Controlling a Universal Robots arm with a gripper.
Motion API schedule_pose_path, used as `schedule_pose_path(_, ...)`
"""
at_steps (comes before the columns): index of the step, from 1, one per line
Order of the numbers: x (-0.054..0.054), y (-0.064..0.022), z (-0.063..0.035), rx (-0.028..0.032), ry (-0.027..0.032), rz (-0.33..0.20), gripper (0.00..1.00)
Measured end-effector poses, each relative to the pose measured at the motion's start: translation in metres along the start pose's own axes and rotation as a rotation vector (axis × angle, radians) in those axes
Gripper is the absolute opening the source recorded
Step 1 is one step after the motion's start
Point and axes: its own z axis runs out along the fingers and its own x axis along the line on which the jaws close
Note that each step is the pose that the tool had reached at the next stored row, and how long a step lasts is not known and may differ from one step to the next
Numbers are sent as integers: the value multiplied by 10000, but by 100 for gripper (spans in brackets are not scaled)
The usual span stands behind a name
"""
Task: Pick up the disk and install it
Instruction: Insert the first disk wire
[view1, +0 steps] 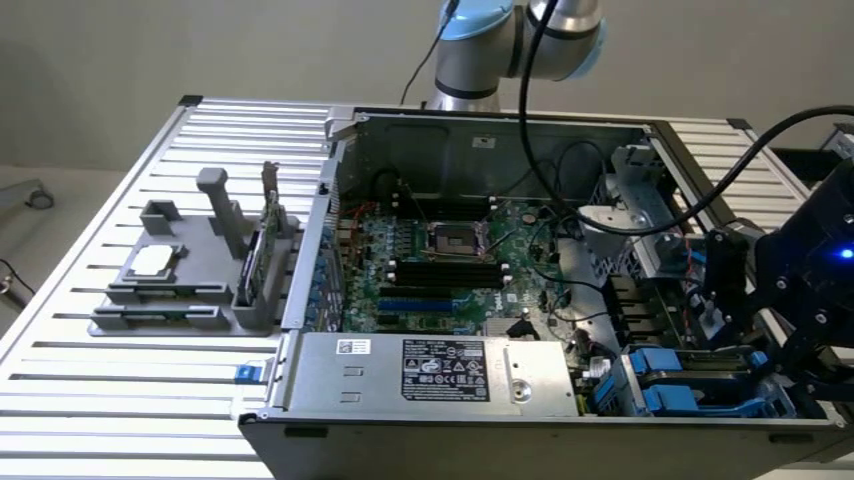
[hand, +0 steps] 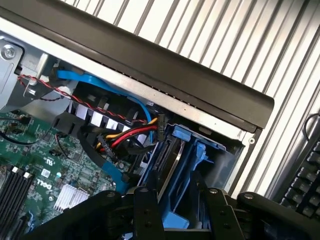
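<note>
Nearest us, at the case's near right corner, the gripper (hand: 179, 197) hangs right over the drive cage (hand: 222, 165). Honestly, we can't tell if the claw is clamped or loose. The disk (hand: 169, 161) stands on edge in that cage, inside its blue carrier (hand: 175, 137).

Our worry: if it's tilted, the carrier could jam on the cage. The red-yellow-black wire bundle (hand: 125, 140) just beside its connector could also get pinched.

Counting: one disk, two blue carriers, one power supply (view1: 441, 370). Further back there's one motherboard (view1: 427, 270), and one grey fixture (view1: 187, 280) off left.
</note>
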Motion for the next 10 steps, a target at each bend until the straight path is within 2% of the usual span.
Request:
schedule_pose_path(4, 0, 0, 1, -46, 54, 396, 39)
schedule_pose_path(10, 0, -1, 5, -100, 93, 1039, 39)
